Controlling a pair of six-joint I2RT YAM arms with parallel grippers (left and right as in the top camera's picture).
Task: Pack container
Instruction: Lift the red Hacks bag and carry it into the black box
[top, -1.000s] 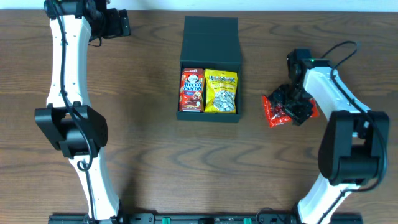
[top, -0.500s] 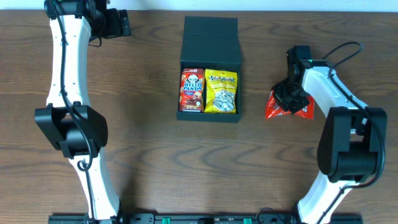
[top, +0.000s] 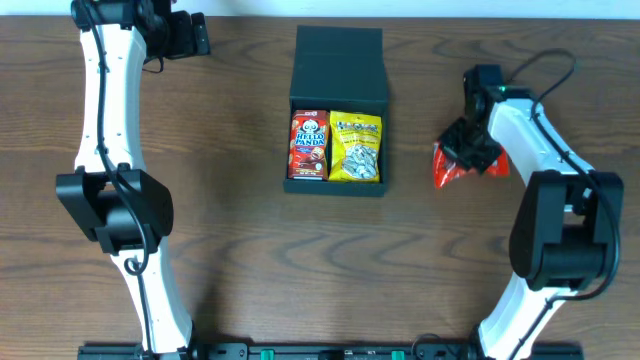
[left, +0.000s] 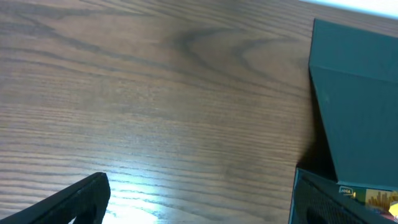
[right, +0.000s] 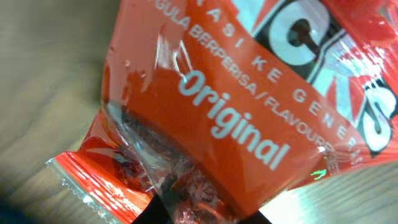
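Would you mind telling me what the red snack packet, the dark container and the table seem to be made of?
The red snack packet looks like thin glossy plastic film: it crinkles, glints and has a serrated sealed edge. The container seems rigid matte board, possibly cardboard: flat teal-green panels, crisp folds. The table shows brown wood grain with soft sheen; wood or laminate, unclear.

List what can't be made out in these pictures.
red snack pack: overhead, mostly under the right gripper; right wrist, brand lettering cut off by the top edge.
container: floor hidden by the Hello Panda box and yellow pack.
yellow pack's print: too small overhead.
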